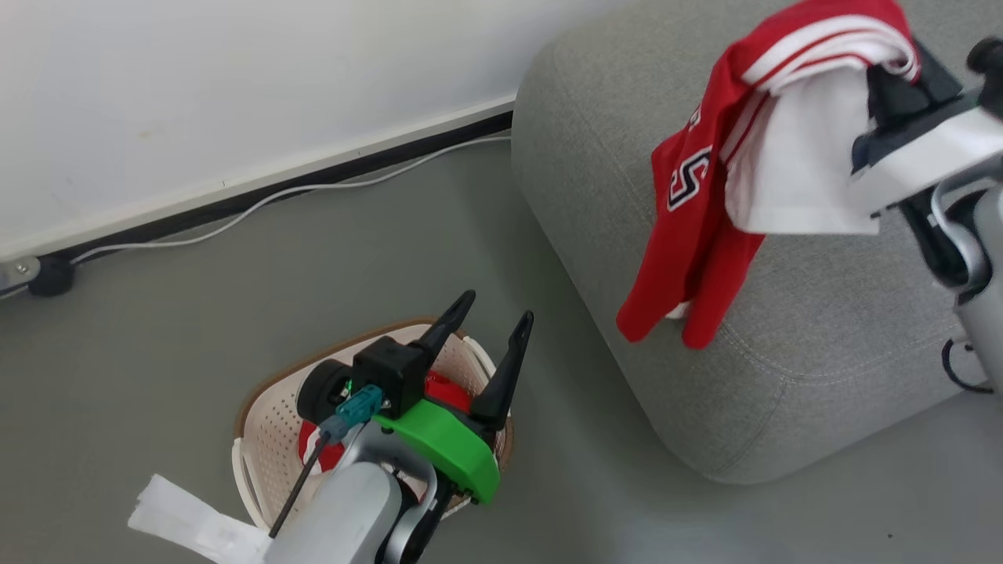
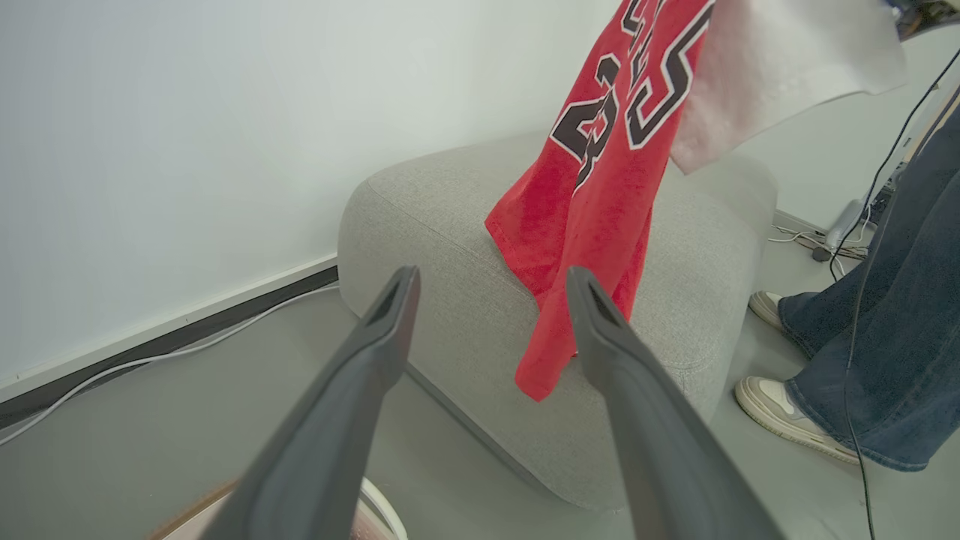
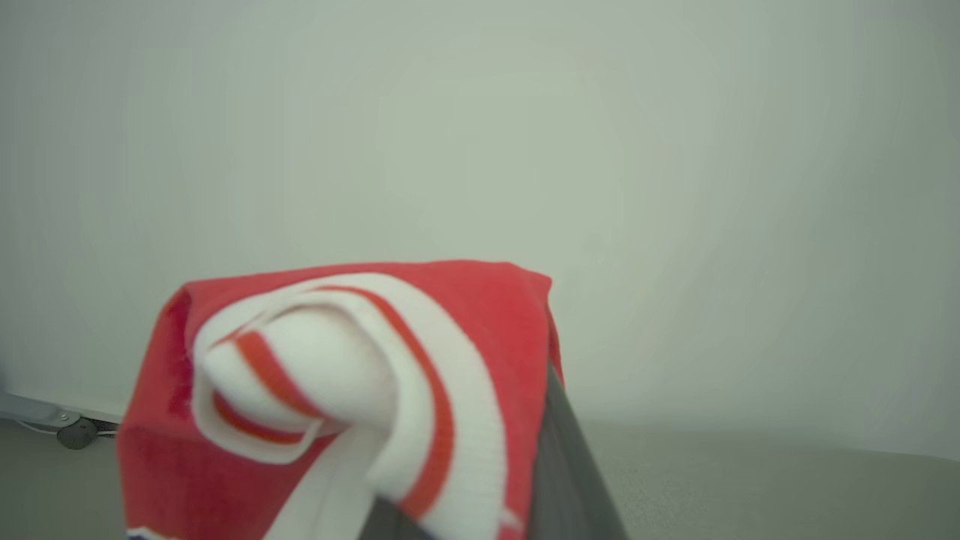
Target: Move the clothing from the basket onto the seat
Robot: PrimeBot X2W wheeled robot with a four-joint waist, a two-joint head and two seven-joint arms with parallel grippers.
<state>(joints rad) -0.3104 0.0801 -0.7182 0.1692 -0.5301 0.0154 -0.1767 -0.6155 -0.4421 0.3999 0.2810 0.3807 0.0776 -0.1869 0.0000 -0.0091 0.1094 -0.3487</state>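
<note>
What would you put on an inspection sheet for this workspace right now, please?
Surface: grey floor, with the light-grey seat standing on it.
Job's things: red jersey hangs over the seat; a red garment lies in the basket.
Clutter: none beside the basket.
Grippers: left claw open above the basket; right claw shut on the jersey.
Cables: white cable along the wall's foot; more leads beyond the seat.
Surroundings: pale wall; a person stands beside the seat.

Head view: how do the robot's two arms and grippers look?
The left gripper has two long black tapered fingers on a black block with a bright green cover; a teal plug with a thin black cable sits by its pale grey forearm. The right gripper is dark, with a white shell.
</note>
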